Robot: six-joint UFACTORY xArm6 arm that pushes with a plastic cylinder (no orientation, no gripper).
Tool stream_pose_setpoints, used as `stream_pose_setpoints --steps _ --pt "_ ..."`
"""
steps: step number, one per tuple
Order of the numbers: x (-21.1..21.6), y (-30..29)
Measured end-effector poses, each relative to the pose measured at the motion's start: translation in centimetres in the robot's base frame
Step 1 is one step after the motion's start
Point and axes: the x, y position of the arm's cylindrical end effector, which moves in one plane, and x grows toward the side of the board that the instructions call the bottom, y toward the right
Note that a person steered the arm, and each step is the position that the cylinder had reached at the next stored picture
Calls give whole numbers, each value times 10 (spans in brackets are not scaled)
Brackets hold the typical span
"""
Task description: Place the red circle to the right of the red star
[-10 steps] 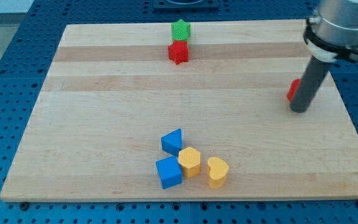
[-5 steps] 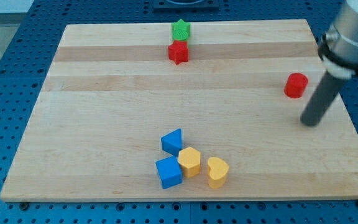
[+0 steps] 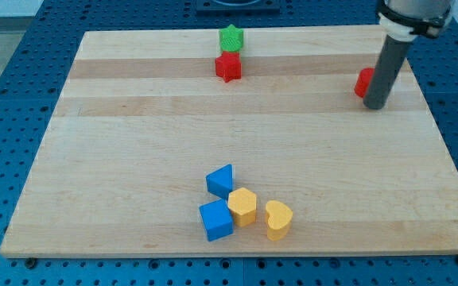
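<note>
The red star (image 3: pixel 228 67) lies near the view's top centre of the wooden board (image 3: pixel 133 151), just below a green star (image 3: pixel 230 37). The red circle (image 3: pixel 363 82) sits at the view's upper right, mostly hidden behind my rod. My tip (image 3: pixel 374 105) rests against the circle's right, lower side. The circle is far to the right of the red star and slightly lower in the view.
A cluster near the view's bottom centre holds a blue triangle (image 3: pixel 221 180), a blue cube (image 3: pixel 215 220), a yellow hexagon (image 3: pixel 243 206) and a yellow heart (image 3: pixel 277 219). The board's right edge runs close to the rod.
My tip swung out to the right and lower, then came back up against the red circle. The circle has shifted up and slightly left in the view.
</note>
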Motion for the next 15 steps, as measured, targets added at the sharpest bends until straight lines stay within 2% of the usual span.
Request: stream_pose_setpoints --steps 3,6,13,14,15 --pt "-60 6" --pt "-94 -10" --pt "-95 -171" --pt "-96 -169" --pt "-95 -124"
